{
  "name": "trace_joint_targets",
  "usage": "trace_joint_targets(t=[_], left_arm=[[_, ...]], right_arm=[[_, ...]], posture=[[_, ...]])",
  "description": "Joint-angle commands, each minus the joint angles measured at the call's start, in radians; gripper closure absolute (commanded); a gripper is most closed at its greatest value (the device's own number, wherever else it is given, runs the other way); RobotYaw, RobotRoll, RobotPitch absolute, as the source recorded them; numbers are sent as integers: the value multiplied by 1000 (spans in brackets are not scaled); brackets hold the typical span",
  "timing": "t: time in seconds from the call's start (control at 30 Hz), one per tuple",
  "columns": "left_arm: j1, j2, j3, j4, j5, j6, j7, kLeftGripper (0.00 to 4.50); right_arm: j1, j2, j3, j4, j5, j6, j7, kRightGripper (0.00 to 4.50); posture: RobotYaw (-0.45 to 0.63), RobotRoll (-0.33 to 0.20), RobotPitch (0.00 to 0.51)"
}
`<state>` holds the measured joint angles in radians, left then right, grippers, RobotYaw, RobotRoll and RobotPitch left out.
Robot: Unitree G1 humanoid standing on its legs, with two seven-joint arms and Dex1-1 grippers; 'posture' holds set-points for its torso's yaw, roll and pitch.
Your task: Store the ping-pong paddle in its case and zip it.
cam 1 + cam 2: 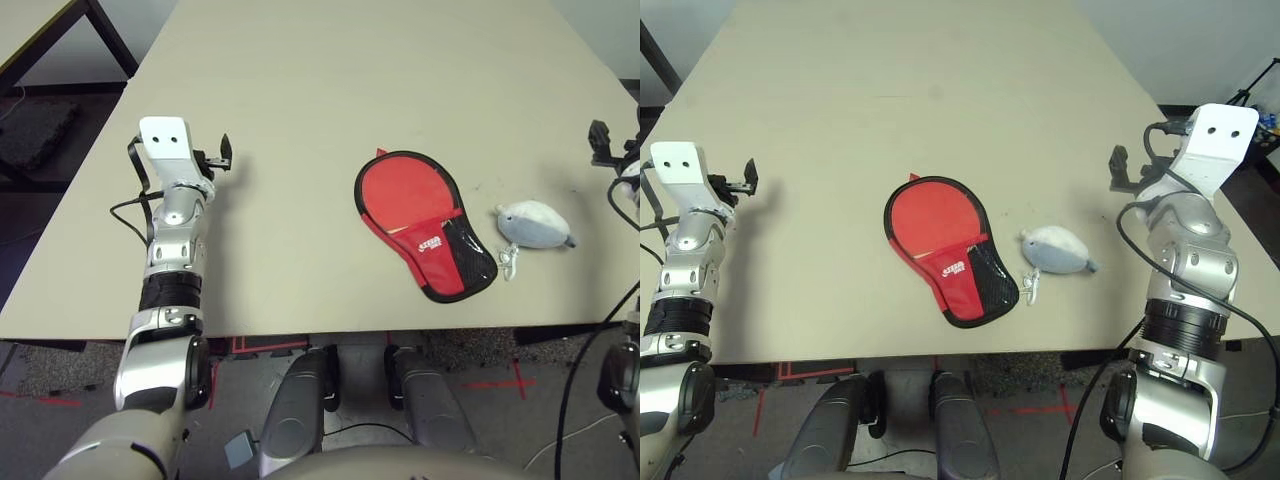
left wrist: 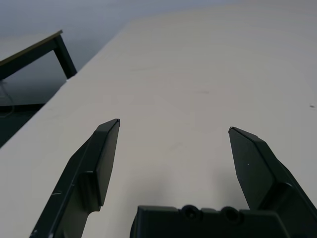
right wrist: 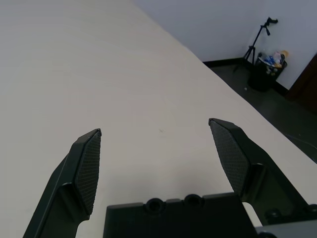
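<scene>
Near the front edge of the worktop (image 1: 940,60), a little right of the middle, lies the case (image 1: 945,245), a red paddle-shaped fabric cover with black zipper edging, flat on the surface with its round end pointing away from the robot and its narrow end, bearing the mesh pocket and a small white logo, angled toward the front right. Along a slit across the case a thin strip of light wood shows, which may be the ping-pong paddle (image 1: 400,230) inside it; whether the zipper is fully closed cannot be told. Just beside the narrow end, to the right and apart from it, rests a grey-and-white plush animal (image 1: 1055,250) with a short white cord (image 1: 1030,288) trailing toward the front edge. Wide bare surface lies behind the case and to its left, with nothing between it and the far edge. The left hand (image 1: 222,155) hangs well to the left of the case, close to the worktop's left edge, its fingers (image 2: 101,158) spread wide and gripping nothing. The right hand (image 1: 1122,168) hangs well to the right, beyond the plush animal and near the right edge, its fingers (image 3: 86,168) likewise spread apart and empty. Past the right edge, on the floor, stand a tripod (image 3: 257,37) and a dark bin (image 3: 265,74).
</scene>
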<state>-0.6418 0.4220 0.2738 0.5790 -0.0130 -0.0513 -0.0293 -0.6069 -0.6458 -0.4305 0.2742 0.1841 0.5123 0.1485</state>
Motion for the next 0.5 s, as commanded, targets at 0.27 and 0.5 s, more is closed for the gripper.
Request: trace_joint_targets(t=[0.27,0.5], left_arm=[[87,15,48,-58,-22,10,52,0],[158,17,74,-89,-41,22,82,0]], right_arm=[[10,-16,-85,219,45,-109,2,19],[32,-32,-76,246,50,-162,37,19]], posture=[[15,0,223],[20,0,207]])
